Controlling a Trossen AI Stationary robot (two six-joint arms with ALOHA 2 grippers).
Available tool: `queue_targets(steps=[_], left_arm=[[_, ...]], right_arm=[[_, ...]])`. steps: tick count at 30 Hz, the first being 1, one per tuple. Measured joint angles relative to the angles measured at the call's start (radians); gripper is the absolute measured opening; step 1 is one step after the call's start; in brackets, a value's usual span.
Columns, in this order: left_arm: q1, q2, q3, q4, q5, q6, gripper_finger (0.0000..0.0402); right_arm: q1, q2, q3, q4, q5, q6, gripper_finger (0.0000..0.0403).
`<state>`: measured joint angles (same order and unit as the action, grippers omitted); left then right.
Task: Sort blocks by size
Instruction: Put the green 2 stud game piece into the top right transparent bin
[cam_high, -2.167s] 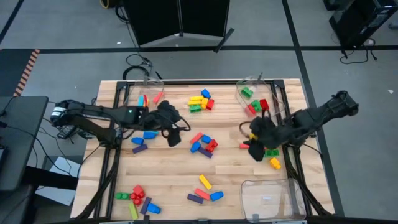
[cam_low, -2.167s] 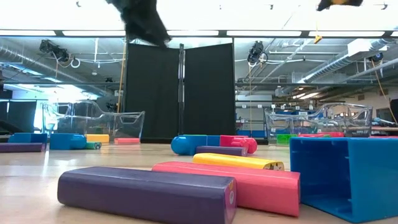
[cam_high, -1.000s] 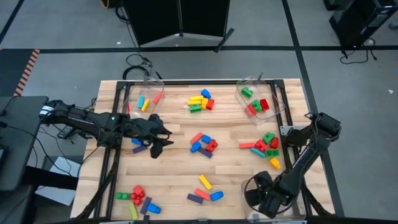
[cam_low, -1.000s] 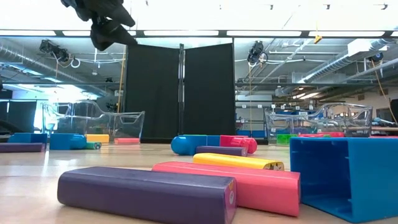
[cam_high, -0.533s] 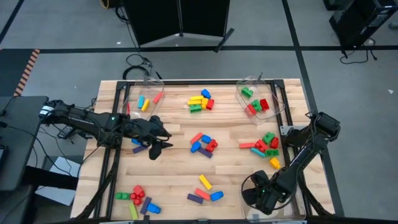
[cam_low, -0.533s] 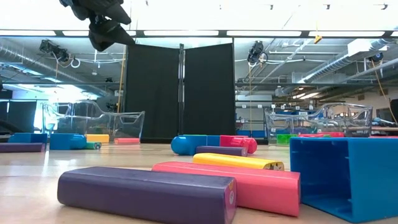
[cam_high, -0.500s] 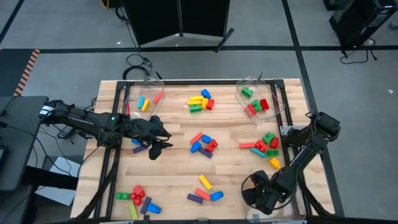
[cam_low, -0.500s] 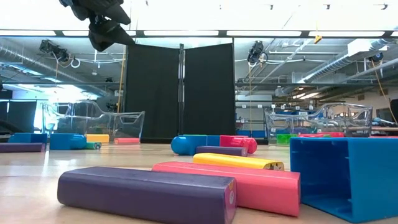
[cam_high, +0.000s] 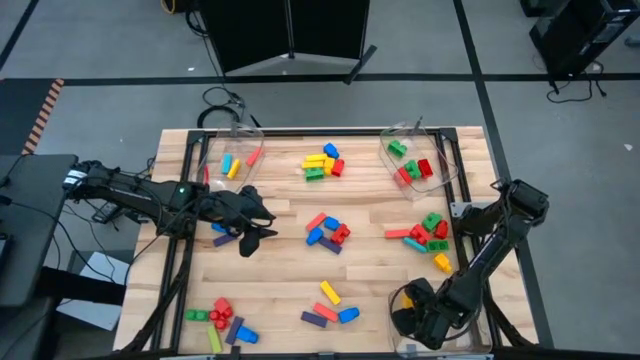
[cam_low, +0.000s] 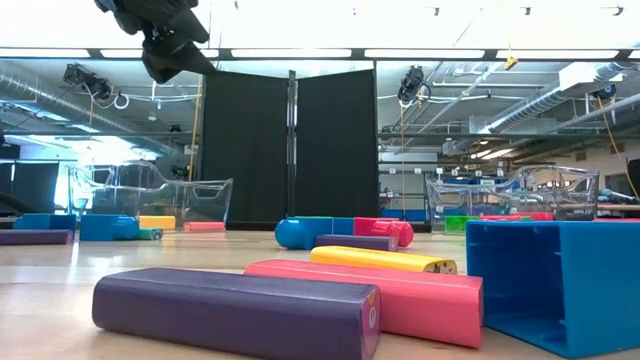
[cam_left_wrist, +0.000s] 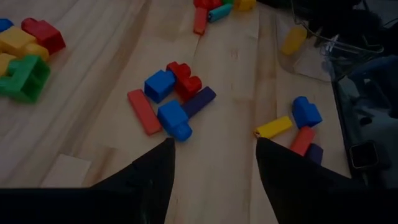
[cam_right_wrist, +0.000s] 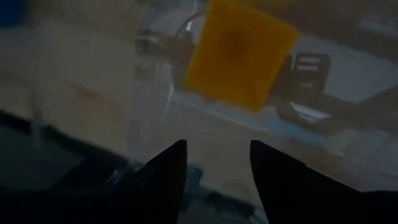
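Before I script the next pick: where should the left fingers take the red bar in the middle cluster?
Judging from the pictures, grip the red bar across its narrow width at mid-length, from above. It lies flat, its outer long side free; a blue brick crowds one end.

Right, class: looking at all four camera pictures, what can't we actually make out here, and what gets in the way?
- High view: the near-right clear bin is covered by the right gripper, so its contents are hidden.
- Right wrist view: the yellow block is blurred; falling or resting, cannot tell.
- Low view: the blue block is cut off by the right edge.
- Low view: far bins' blocks are too small to size.
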<state>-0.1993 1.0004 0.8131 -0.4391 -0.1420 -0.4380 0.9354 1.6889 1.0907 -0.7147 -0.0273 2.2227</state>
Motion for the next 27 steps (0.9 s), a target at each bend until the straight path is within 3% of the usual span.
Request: queue_targets(steps=[6, 14, 22, 27], left_arm=[[0.000, 0.000, 0.000, 0.000, -0.004, 0.043, 0.0229], [0.000, 0.000, 0.000, 0.001, -0.006, 0.044, 0.0229], [0.003, 0.000, 0.000, 0.001, -0.007, 0.043, 0.0229], [0.003, 0.000, 0.000, 0.012, -0.007, 0.042, 0.0229]], right_arm=[[0.015, -0.011, 0.107, -0.114, -0.001, 0.000, 0.0185], [0.034, -0.017, 0.307, -0.417, 0.020, -0.009, 0.0185], [0.058, -0.018, 0.490, -0.712, 0.255, -0.064, 0.0170], [0.058, -0.049, 0.511, -0.762, 0.502, -0.129, 0.0167]])
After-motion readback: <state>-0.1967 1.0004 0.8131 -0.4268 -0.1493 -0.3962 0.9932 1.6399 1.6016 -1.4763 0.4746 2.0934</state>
